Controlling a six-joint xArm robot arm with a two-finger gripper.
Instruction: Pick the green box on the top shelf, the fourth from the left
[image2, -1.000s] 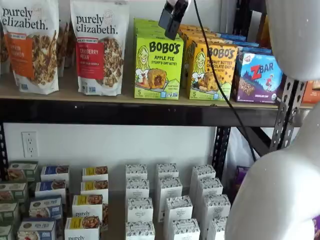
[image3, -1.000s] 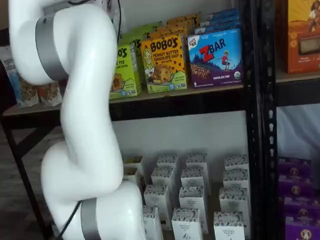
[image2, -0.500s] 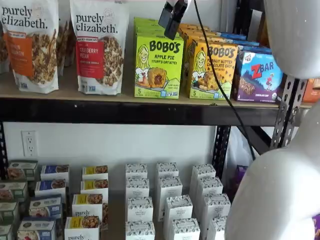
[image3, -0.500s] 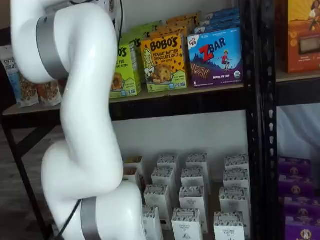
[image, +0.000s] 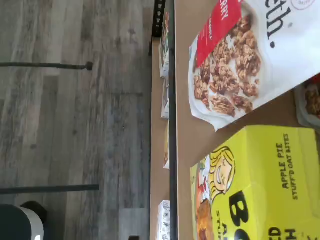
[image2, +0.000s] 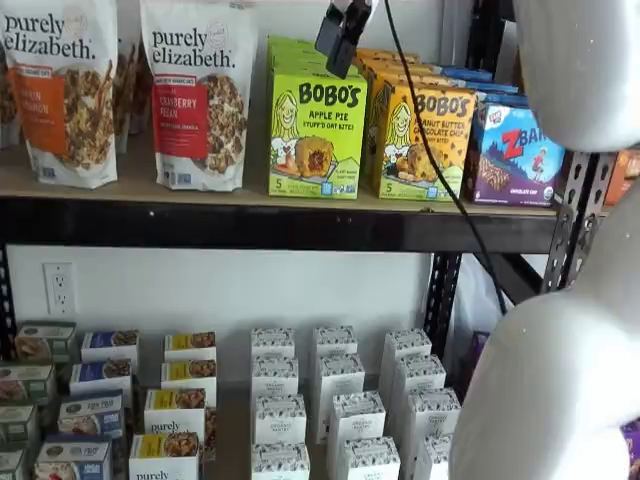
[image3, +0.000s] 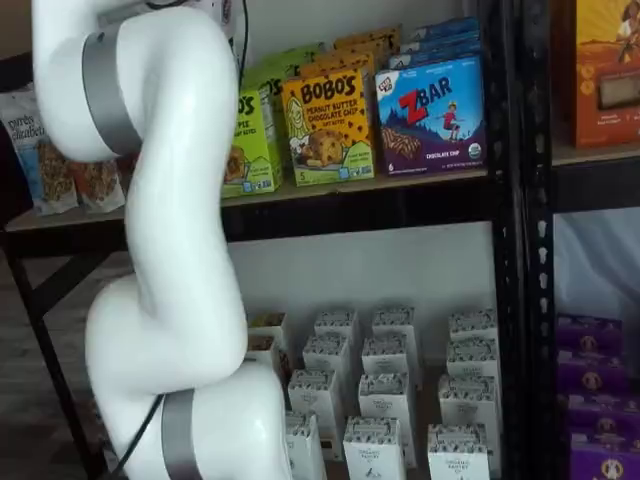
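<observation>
— Where does the green box (image2: 316, 133) stand?

— Upright at the front edge of the top shelf (image2: 250, 225), between the cranberry granola bag (image2: 199, 95) at its 9 o'clock and the yellow-orange Bobo's carton (image2: 426, 143) at its 3 o'clock, which it nearly touches. More green cartons line up behind it.

— And the gripper (image2: 338, 38)?

— It hangs at the box's 12 o'clock, just above the top edge. The black fingers show side-on, so I cannot tell whether they are parted. They hold nothing.

— How will the box handle?

— Likely light: thin cardboard, a few oat bites inside. Stiff at the edges and corners, but the broad printed faces probably give under a hard squeeze, and the glossy print may be a little slick.

— So where to take hold?

— Near the top, I'd judge, with moderate pressure. The side toward the granola bag has room for a finger; the side toward the orange carton looks tight.
</observation>
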